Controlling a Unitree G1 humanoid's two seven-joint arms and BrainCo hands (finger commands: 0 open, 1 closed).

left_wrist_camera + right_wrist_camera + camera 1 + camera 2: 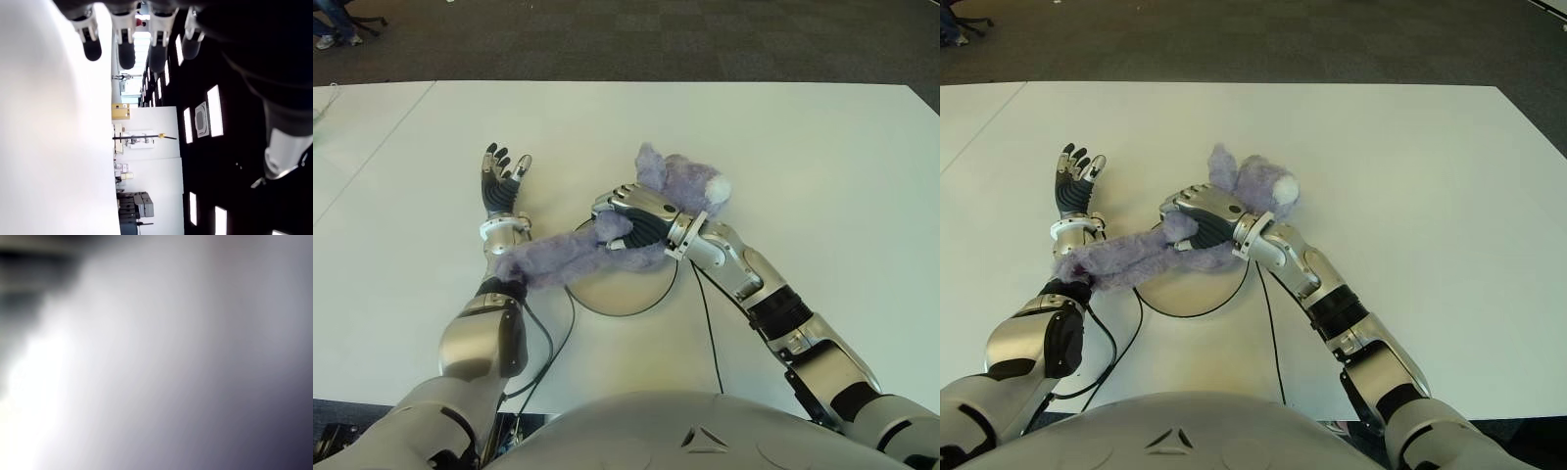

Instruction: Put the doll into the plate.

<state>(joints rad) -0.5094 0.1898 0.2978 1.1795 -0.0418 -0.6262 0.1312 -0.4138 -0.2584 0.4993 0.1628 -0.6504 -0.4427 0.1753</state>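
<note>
A purple plush doll (pixel 685 183) with a white patch stretches across the white plate (pixel 636 292) in the middle of the table. Its head sticks out past my right hand and a long fuzzy limb (pixel 543 261) drapes over my left forearm. My right hand (pixel 628 217) is curled around the doll's middle, just above the plate's far rim. My left hand (pixel 502 179) shows to the left of the plate, palm facing right with fingers spread and nothing in it. The right wrist view is filled by a blurred pale surface.
The white table (pixel 803 147) reaches to a dark carpet at the back. A second white table (pixel 352 137) adjoins on the left. Black cables (pixel 710 333) run from the plate area toward my body. A person's shoes (pixel 333 39) show at the far left corner.
</note>
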